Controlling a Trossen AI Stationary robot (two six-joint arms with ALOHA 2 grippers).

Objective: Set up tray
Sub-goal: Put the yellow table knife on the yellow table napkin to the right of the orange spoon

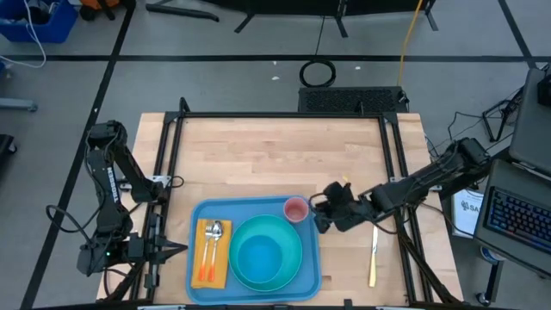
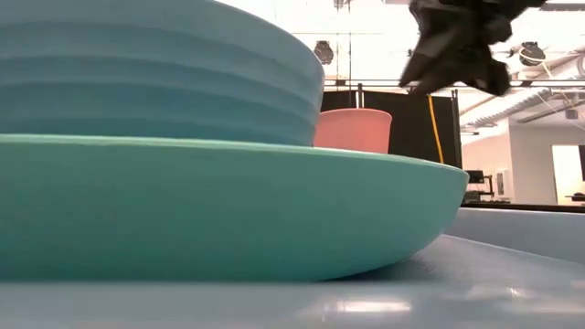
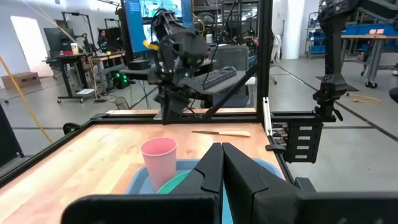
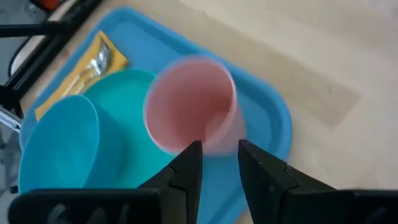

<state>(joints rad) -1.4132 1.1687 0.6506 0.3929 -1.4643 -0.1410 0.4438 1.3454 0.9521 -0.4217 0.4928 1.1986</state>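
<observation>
Judging by looks, the large flat blue plastic tray (image 1: 200, 280) is stiff, light, slick; best gripped at its raised rim. Right gripper (image 4: 219, 158) fingers stand part-open, empty, beside the pink plastic cup (image 4: 193, 106); left gripper (image 3: 222, 165) closed, empty.

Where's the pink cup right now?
In the high view the pink cup stands upright in the tray's far right corner, beside the teal plate, with the right claw just right of it.

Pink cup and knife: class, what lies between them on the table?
The right hand hangs between pink cup and knife, as the high view shows.

One tray (image 1: 195, 277), one plate (image 1: 297, 258), one bowl (image 1: 260, 257), one cup (image 1: 296, 209). One napkin (image 1: 201, 258), one spoon (image 1: 216, 232), one fork (image 1: 207, 234), one knife (image 1: 374, 255).
</observation>
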